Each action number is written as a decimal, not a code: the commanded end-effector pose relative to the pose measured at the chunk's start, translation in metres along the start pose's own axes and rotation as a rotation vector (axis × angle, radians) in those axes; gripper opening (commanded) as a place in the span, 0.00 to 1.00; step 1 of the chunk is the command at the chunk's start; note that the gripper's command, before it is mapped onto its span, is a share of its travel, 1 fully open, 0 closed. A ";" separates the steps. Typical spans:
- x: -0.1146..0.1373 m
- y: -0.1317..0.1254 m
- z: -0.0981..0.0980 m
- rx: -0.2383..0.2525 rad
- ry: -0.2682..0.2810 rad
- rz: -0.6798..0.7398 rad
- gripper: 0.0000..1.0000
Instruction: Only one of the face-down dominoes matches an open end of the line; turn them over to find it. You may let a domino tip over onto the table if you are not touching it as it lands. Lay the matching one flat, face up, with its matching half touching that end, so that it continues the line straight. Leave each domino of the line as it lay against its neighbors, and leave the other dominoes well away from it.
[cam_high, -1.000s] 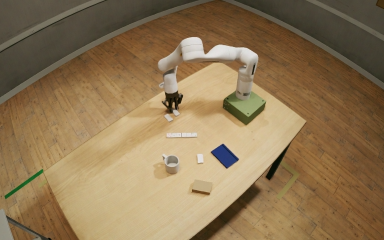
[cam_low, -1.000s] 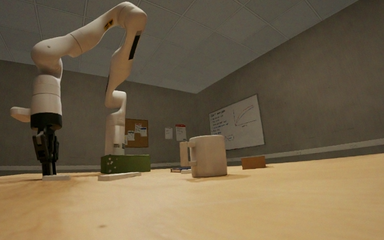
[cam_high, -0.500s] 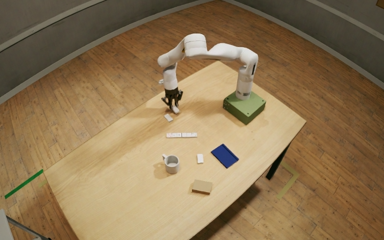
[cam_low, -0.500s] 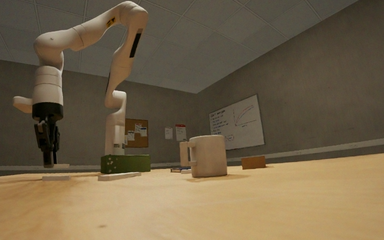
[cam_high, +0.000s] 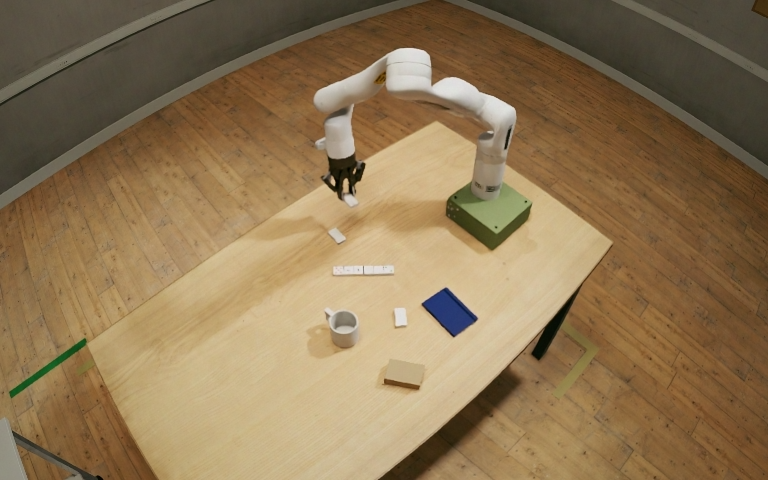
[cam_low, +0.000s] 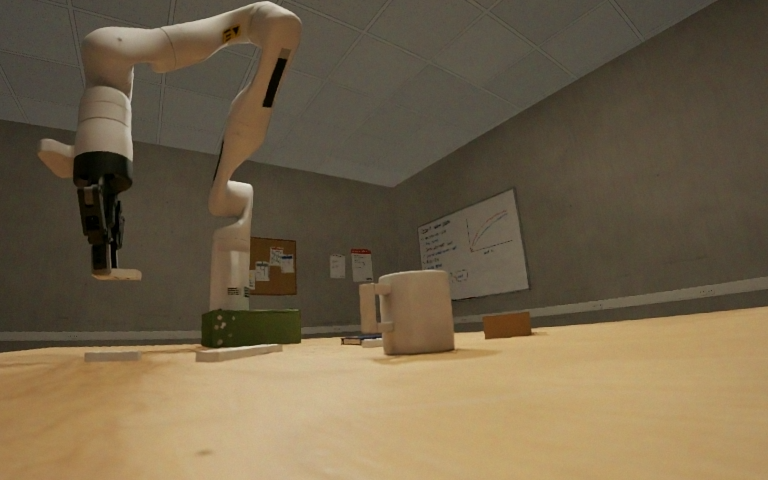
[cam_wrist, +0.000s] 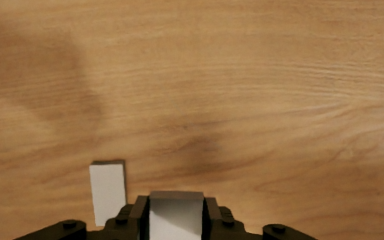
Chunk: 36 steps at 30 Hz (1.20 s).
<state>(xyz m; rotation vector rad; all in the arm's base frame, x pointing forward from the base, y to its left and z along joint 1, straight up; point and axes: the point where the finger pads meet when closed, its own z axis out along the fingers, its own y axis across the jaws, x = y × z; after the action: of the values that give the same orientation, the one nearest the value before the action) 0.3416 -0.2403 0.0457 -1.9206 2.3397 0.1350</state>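
Observation:
My gripper (cam_high: 346, 195) is shut on a blank white domino (cam_high: 350, 199) and holds it level, well above the table. It also shows in the exterior view (cam_low: 116, 274) and between the fingers in the wrist view (cam_wrist: 176, 215). A second face-down domino (cam_high: 336, 235) lies flat on the table below and slightly nearer; it shows in the wrist view (cam_wrist: 107, 191) too. The face-up line of dominoes (cam_high: 363, 270) lies flat in the table's middle. A third face-down domino (cam_high: 400, 316) lies in front of the line, near the notebook.
A grey mug (cam_high: 343, 327) stands in front of the line. A blue notebook (cam_high: 449, 311) lies to its right and a tan block (cam_high: 404, 373) nearer the front edge. The arm's green base (cam_high: 488, 212) stands at the back right.

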 end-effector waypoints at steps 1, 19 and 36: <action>-0.002 -0.001 -0.012 0.002 -0.001 -0.002 0.31; -0.058 0.042 -0.012 0.004 0.000 -0.001 0.31; -0.083 0.067 -0.007 -0.001 0.016 -0.005 0.31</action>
<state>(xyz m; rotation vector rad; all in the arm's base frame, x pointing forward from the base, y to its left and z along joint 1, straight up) 0.2910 -0.1476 0.0643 -1.9286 2.3429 0.1329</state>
